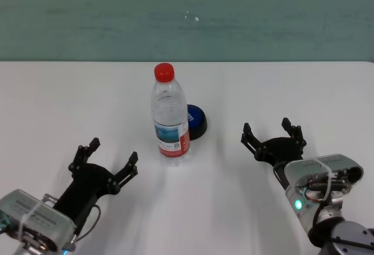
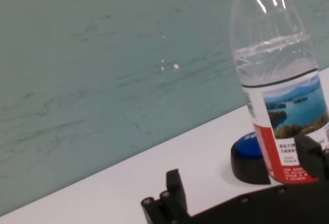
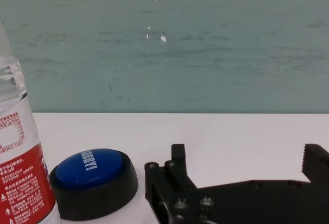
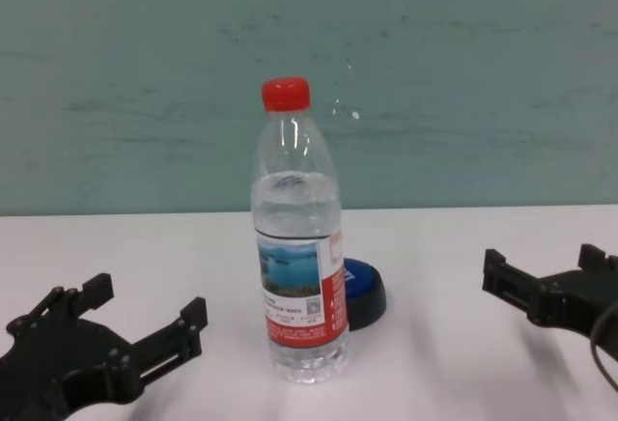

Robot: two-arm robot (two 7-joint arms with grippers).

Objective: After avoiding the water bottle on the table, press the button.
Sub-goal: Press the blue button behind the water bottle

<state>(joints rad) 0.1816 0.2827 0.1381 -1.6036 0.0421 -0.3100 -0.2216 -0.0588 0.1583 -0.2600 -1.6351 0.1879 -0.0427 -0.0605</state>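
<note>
The water bottle (image 1: 170,114) stands upright in the middle of the white table (image 1: 70,103), clear with a red cap and a landscape label. Directly behind it, slightly to the right, sits the low blue button (image 1: 196,119) on its black base, partly hidden by the bottle. My left gripper (image 1: 105,159) rests open near the front left, some way from the bottle. On the front right my right gripper (image 1: 270,133) is open, to the right of the button and apart from it. The right wrist view shows the button (image 3: 94,180) beside the bottle (image 3: 20,172).
A teal wall (image 1: 187,15) rises behind the table's far edge. Bare tabletop lies between my right gripper and the button, and on both sides of the bottle.
</note>
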